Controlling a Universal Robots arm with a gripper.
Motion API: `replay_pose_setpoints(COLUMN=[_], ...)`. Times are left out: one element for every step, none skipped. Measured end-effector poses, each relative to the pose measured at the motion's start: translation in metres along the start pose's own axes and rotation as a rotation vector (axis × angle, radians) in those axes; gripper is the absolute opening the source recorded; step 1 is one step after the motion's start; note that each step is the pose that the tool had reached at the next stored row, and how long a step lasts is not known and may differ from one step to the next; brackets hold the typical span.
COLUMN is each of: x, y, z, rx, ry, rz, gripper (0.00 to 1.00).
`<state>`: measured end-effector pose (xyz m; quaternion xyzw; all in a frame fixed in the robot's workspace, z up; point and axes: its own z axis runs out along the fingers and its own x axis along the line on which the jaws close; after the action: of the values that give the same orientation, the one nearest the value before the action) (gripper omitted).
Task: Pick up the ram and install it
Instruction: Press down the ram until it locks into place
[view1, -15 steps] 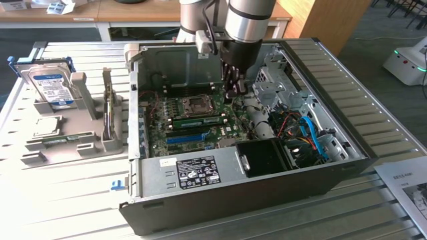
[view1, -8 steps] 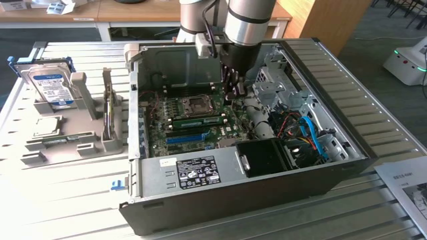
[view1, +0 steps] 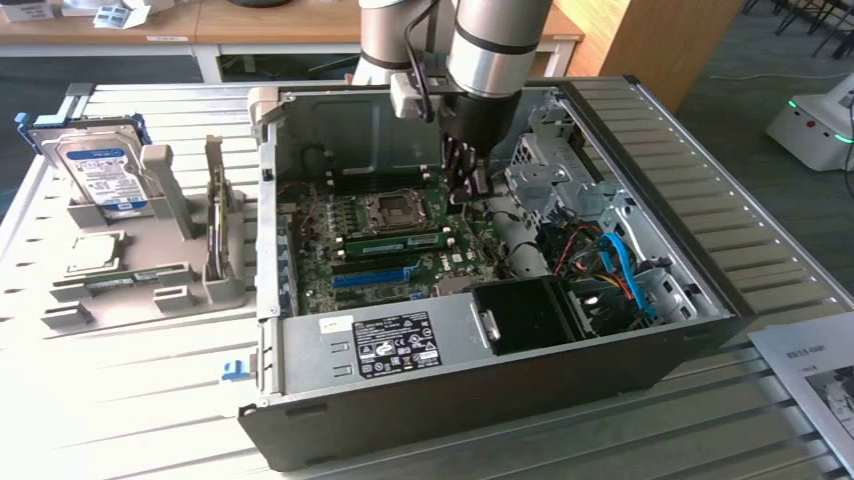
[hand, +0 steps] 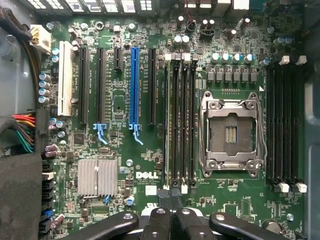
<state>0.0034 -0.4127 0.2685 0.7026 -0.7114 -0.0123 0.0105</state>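
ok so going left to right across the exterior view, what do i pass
hard drive → grey rack → processor socket → claw → blue cables → paper sheet

1. My gripper (hand: 172, 216): matt black, looks like painted metal.
2. Motherboard (hand: 240, 200): green board with a slight sheen.
3. Heatsink (hand: 97, 176): bare finned metal, dull silver.
4. Socket frame (hand: 207, 131): properly shiny metal.
5. Long slot (hand: 134, 85): glossy blue plastic.
6. Case (view1: 334, 120): matt grey sheet metal inside.
7. Desk (view1: 120, 400): pale ribbed metal.
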Motion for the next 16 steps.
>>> replay_pose_setpoints(x=[0.0,0.0,0.0,0.0,0.0,0.0,0.0,0.0,0.0,0.0,0.0,0.0,0.0,0.0,0.0,0.0], y=[0.0,0.0,-0.0001,-0.0001,-0.0001,-0.0001,-0.0001,-0.0001,-0.0002,-0.0002,-0.0002,-0.0003,-0.0003,-0.0003,-0.0003,-0.0004], z=[0.0008,0.0015,0.0022,0.003,0.0037,0.0044,0.0052,0.0059,0.0068,0.0076,0.0083,0.0092,0.01,0.0108,0.0116,0.0124], rx=[0.0,0.0,0.0,0.0,0.0,0.0,0.0,0.0,0.0,0.0,0.0,0.0,0.0,0.0,0.0,0.0], ry=[0.0,0.0,0.0,0.0,0.0,0.0001,0.0001,0.0001,0.0001,0.0,0.0,0.0001,0.0001,0.0,0.0001,0.0001], rz=[0.0,0.0,0.0,0.0,0.0,0.0,0.0,0.0,0.0,0.0,0.0,0.0,0.0,0.0,0.0,0.0], gripper=[0.1,0.1,0.1,0.1,0.1,0.1,0.1,0.1,0.1,0.1,0.1,0.1,0.1,0.1,0.1,0.1])
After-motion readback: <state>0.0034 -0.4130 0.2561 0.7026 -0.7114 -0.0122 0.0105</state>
